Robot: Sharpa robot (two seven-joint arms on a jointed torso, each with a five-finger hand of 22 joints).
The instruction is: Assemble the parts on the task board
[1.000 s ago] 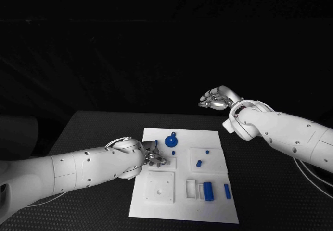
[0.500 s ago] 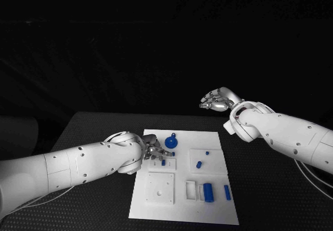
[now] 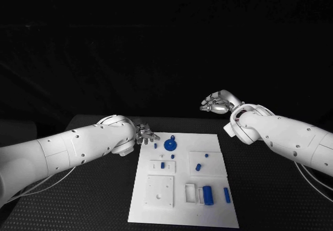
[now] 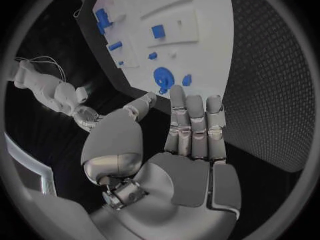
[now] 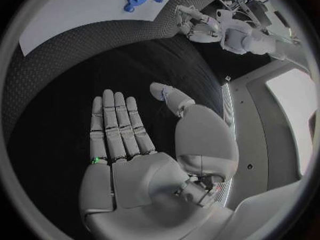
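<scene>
Head view: left silver many-fingered hand (image 3: 144,134) sits at the far left corner of the white rectangular task board (image 3: 208,211), just off its left edge, over the black textured table (image 3: 83,207). Half a second ago it was nearer, on the small raised plate beside the round blue disc-shaped part (image 3: 171,143); a second ago nearer again, near the square white plate (image 3: 160,190). So it has moved sideways, away from the board. A small blue peg (image 3: 163,165) now stands in the little plate where the hand was working; judged as just seated, one insertion done.

Left wrist view shows the left hand (image 4: 175,144) with fingers straight, side by side, thumb out, nothing in it: part open, empty. Board and blue disc lie beyond the fingertips, apart from them.

Right silver hand (image 3: 218,102) hovers high beyond the board's far right corner, barely shifted across the three frames. Right wrist view: palm (image 5: 143,160) flat, fingers extended, holding nothing.

Loose pieces remain: large blue cylinder (image 3: 207,193) and slim blue bar (image 3: 227,194) at the near end, a short blue peg (image 3: 198,167) on the right-hand plate. Task is partway; next the free left hand probably goes for another loose part.
</scene>
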